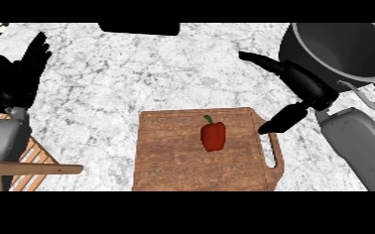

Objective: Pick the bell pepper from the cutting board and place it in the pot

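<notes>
You see a brown wooden cutting board (201, 153) with a handle slot along its right side, lying on the white marbled counter (147, 79) in the lower middle of the frame. On it, a little above the board's centre, lies the small red bell pepper (213, 135) with a short green stem pointing up toward the top of the frame. Nothing touches the pepper.

At the upper right corner of the frame sits the large dark grey metal pot (351, 44), cut off by the right edge, well apart from the pepper.

Your right hand (304, 87) comes in from the right on its grey forearm, just below and left of the pot. Its black fingers are spread: one points up and left over the counter, while the thumb (282, 120) reaches down and left to the board's upper right corner, beside the handle slot. It holds nothing and stays clear of the pepper.

Your left hand (22, 77) shows at the left edge, fingers straight and pointing up, holding nothing.

Below it, in the lower left corner, you see part of a light wooden slatted object (33, 163). A black rectangular object (139, 28) sits at the top edge, left of centre.
</notes>
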You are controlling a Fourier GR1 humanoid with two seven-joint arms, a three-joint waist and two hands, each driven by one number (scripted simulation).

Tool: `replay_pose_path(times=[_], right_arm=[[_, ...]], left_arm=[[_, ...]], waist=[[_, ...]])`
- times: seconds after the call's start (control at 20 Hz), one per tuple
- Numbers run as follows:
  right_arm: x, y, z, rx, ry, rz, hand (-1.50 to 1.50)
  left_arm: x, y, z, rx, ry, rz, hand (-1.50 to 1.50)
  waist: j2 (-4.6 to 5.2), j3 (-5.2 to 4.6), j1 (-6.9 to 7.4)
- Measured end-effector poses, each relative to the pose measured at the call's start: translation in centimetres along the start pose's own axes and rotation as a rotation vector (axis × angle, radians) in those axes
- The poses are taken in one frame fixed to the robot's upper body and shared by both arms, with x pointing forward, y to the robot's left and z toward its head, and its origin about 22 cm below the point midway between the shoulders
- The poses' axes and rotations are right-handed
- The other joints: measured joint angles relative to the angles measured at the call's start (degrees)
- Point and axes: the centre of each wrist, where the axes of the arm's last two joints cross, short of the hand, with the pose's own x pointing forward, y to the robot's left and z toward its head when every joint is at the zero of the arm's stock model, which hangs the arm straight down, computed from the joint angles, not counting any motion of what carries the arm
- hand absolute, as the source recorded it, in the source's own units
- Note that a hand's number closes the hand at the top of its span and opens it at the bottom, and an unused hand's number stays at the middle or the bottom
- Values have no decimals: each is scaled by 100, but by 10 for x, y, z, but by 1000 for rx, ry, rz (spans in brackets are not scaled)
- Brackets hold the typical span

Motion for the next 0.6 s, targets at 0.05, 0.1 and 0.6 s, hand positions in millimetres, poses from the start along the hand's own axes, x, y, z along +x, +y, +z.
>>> replay_pose_path(times=[0.05, 0.1, 0.6], right_arm=[[5, -1, -3, 45, 19, 32, -150], [9, -2, -5, 89, 38, 63, -150], [42, 31, -32, 384, 208, 222, -150]], left_arm=[[0, 0, -1, -2, 7, -1, 0], [0, 0, -2, -6, 9, -3, 0], [-8, 1, -8, -24, 22, -18, 0]], waist=[[-9, -3, 1], [-12, -12, 13], [-11, -19, 57]])
